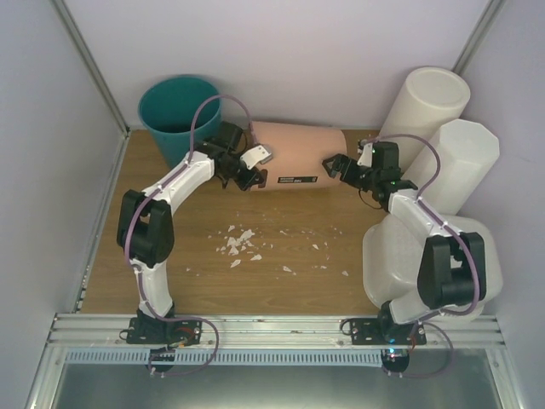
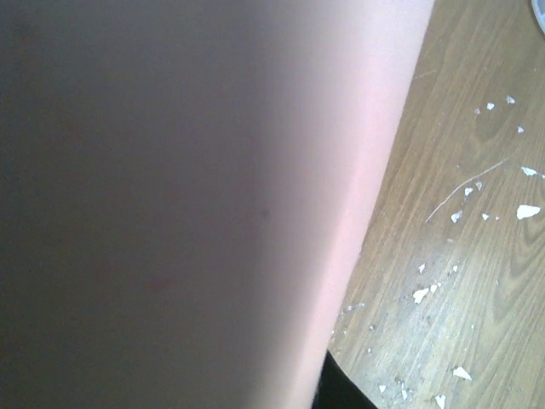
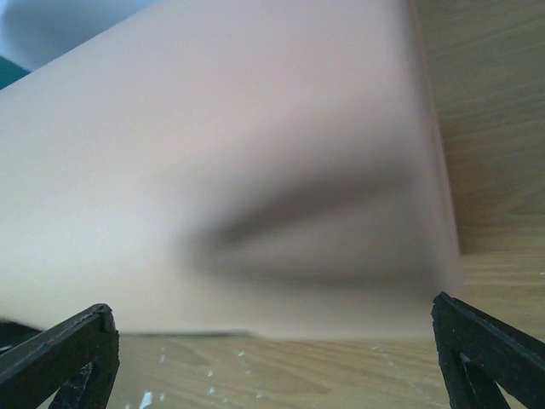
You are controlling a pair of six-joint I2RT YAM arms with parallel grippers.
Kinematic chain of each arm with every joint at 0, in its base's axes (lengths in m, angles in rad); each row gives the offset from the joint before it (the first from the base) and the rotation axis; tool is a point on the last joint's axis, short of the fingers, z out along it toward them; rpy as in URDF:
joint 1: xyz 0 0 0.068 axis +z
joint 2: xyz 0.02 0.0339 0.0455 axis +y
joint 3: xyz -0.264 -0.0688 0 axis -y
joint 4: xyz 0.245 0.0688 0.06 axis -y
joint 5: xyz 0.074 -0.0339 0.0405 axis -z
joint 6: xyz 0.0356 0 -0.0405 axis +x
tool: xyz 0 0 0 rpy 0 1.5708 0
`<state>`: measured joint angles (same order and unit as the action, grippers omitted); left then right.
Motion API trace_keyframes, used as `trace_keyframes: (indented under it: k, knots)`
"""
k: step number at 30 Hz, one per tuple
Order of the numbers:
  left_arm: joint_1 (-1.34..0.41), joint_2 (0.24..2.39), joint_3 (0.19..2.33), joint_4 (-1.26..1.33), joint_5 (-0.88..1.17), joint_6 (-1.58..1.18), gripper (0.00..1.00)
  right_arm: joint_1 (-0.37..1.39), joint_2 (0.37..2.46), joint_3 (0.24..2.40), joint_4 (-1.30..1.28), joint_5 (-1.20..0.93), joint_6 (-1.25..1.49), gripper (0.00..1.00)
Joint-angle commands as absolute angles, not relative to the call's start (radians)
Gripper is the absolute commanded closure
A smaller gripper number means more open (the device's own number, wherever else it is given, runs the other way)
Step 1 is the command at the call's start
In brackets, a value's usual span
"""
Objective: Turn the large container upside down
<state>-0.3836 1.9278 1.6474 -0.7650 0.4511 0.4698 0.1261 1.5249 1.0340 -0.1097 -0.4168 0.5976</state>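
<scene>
On the wooden counter point(image 1: 298, 294) a pink bin point(image 1: 298, 153) lies between my closed left claw point(image 1: 252, 175) and my wide-open right claw point(image 1: 334, 165), while the wide white tub point(image 1: 387, 264) sits at the near right corner.

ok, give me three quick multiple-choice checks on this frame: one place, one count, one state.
1. Where does the teal bin stand? A back left corner; B front right; C dead centre.
2. How many white containers are there? A one; B three; C five.
3. The pink bin is: A upright; B lying on its side; C upside down.
Key: 1A, it sits against the back wall on the left. 2B, there is a round bin, an octagonal bin and a wide tub. 3B, its long side wall faces up at the top camera.
</scene>
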Motion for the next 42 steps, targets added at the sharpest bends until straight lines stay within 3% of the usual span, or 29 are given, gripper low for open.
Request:
trace_keyframes:
  k: [1,8,13,18,23,31,33,42]
  knots:
    - [-0.389,1.885,1.598,-0.624,0.438,0.409,1.0,0.128,1.47,1.022,-0.051,-0.544,0.636,0.0]
    - [-0.408,1.876,1.622,-0.587,0.588,0.363,1.0,0.133,1.475,1.049,-0.031,-0.598,0.603,0.0]
    - [-0.436,1.862,1.672,-0.61,0.594,0.378,1.0,0.122,1.438,1.097,-0.164,-0.343,0.466,0.0]
    - [-0.452,1.861,1.736,-0.699,0.676,0.44,1.0,0.105,1.489,1.167,-0.22,-0.29,0.326,0.0]
    - [-0.469,1.866,1.825,-0.819,0.852,0.496,1.0,0.077,1.539,1.248,-0.303,-0.2,0.313,0.0]
    - [-0.468,1.937,1.908,-0.864,1.262,0.451,1.0,-0.033,1.393,1.265,-0.358,-0.135,0.309,0.0]
    - [-0.467,1.959,1.92,-0.842,1.338,0.414,1.0,-0.071,1.37,1.267,-0.388,-0.17,0.312,0.0]
    - [-0.467,1.985,1.838,-0.678,1.445,0.278,1.0,-0.206,1.407,1.221,-0.443,-0.698,0.273,0.0]
